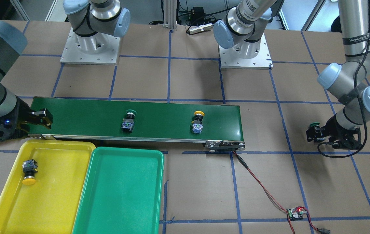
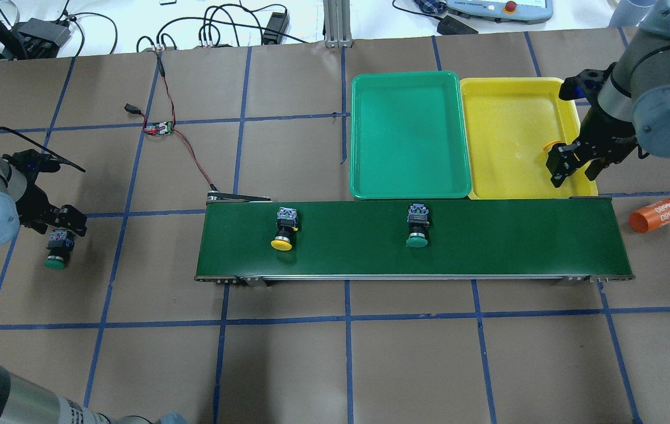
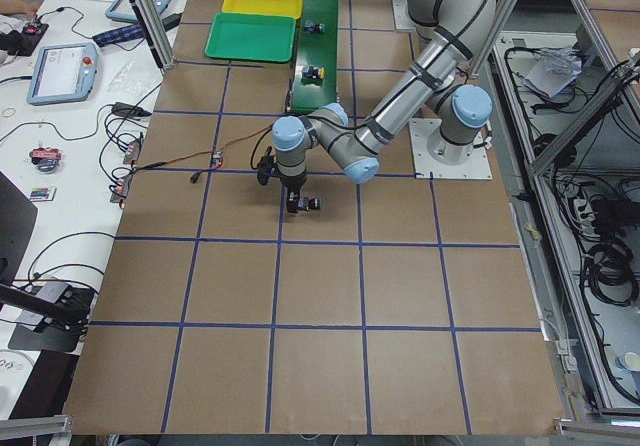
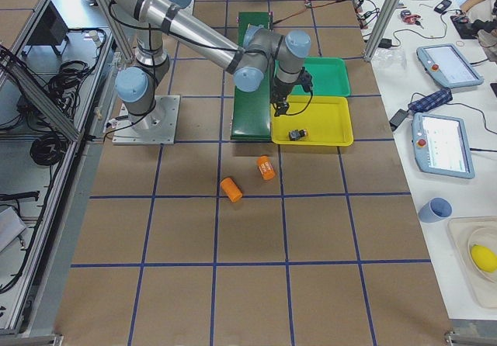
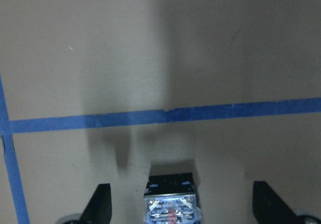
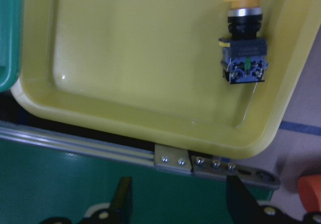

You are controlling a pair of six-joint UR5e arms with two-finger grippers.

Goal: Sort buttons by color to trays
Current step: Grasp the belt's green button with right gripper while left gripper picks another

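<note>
Four buttons to track. One yellow button (image 1: 29, 170) lies on its side in the yellow tray (image 1: 51, 201), so that one counts as sorted. The green tray (image 1: 123, 201), touching it on one long side, holds no button yet. On the belt (image 1: 84, 115) lie a green button (image 1: 129, 122) and a second yellow button (image 1: 198, 123), well apart and both on their sides, with the green one nearer the trays. A loose green button (image 2: 56, 250) lies on the brown table, well past the belt end away from the trays.

Left gripper (image 5: 180, 196) is low over that loose green button. Its fingers (image 5: 102, 204) are spread wide, one on each side of the body, with clear gaps, so there is no grip yet. Right gripper (image 6: 179, 196) hovers over the belt end just beside the yellow tray. Its fingers (image 6: 123, 199) are also spread, with nothing between them.

Step in hand, as a judgement: the left arm is at the pick of the loose green button, about a quarter of the job is done, and the right arm is free at the tray end.

The next move calls for the left fingers to close on the button's black body, not the cap. The gripper must be centred first so the button does not twist. Then comes a lift and a carry toward the belt or the green tray.
</note>
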